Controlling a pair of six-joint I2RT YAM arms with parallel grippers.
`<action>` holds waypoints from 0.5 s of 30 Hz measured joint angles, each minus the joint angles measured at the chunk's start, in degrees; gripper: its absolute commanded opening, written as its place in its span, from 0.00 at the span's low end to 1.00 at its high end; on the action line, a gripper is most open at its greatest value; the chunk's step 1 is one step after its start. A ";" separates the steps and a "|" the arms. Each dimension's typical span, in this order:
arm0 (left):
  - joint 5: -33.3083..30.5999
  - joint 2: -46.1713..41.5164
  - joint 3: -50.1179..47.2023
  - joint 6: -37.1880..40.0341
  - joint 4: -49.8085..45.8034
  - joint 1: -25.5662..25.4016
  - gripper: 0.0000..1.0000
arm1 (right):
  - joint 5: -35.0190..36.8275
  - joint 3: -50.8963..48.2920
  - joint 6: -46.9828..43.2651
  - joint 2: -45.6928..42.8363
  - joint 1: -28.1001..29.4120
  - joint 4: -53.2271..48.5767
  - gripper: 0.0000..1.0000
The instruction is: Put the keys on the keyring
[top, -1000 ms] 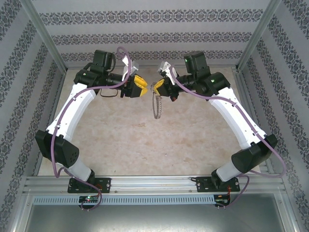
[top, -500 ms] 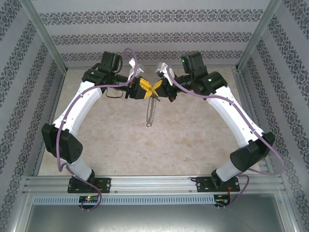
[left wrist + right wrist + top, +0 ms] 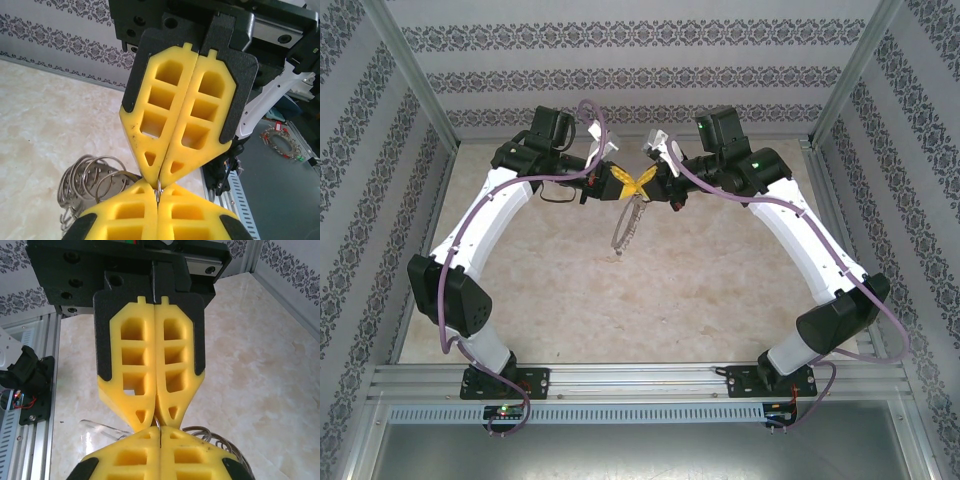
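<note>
Pinching the thin silvery keyring (image 3: 625, 228), my yellow-padded left tool (image 3: 623, 186) and right tool (image 3: 647, 182) meet tip to tip, both clenched on its wire; the loop dangles beneath them.

I see the left tool (image 3: 628, 189) and right tool (image 3: 643, 183) in bright yellow foam on black, the keyring (image 3: 85, 177) silvery, the bench (image 3: 700, 290) mottled beige marble — arms (image 3: 485, 220) white, cables (image 3: 442, 310) purple, walls (image 3: 620, 80) damask-striped.
</note>
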 measured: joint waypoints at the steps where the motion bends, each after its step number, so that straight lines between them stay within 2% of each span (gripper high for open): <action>1: 0.00 0.00 0.00 0.02 0.00 0.00 0.00 | 0.00 0.02 0.00 0.00 0.00 -0.02 0.00; 2: 0.00 0.00 0.00 0.02 0.00 0.00 0.00 | 0.00 0.02 0.00 0.00 0.00 -0.02 0.00; 3: 0.02 0.00 0.00 0.02 0.00 0.00 0.00 | 0.00 0.07 0.00 0.00 0.00 -0.04 0.07; 4: 0.02 0.00 0.00 0.04 0.02 0.00 0.00 | 0.02 0.07 0.02 0.00 0.00 -0.04 0.20; 5: 0.07 0.00 0.00 0.07 0.02 -0.02 0.00 | 0.02 0.07 0.17 0.00 0.00 -0.02 0.29; 7: 0.57 -0.02 0.00 0.22 -0.85 -0.02 0.00 | 0.92 0.09 0.20 -0.02 -0.44 0.57 0.40; 11: 0.59 -0.02 0.02 0.22 -0.72 -0.37 0.00 | -0.76 -1.01 1.99 -0.85 -2.27 2.69 0.44; 15: 0.57 -0.02 0.02 0.20 -0.46 -0.50 0.00 | -5.99 -7.28 6.32 -5.79 -5.95 9.14 0.48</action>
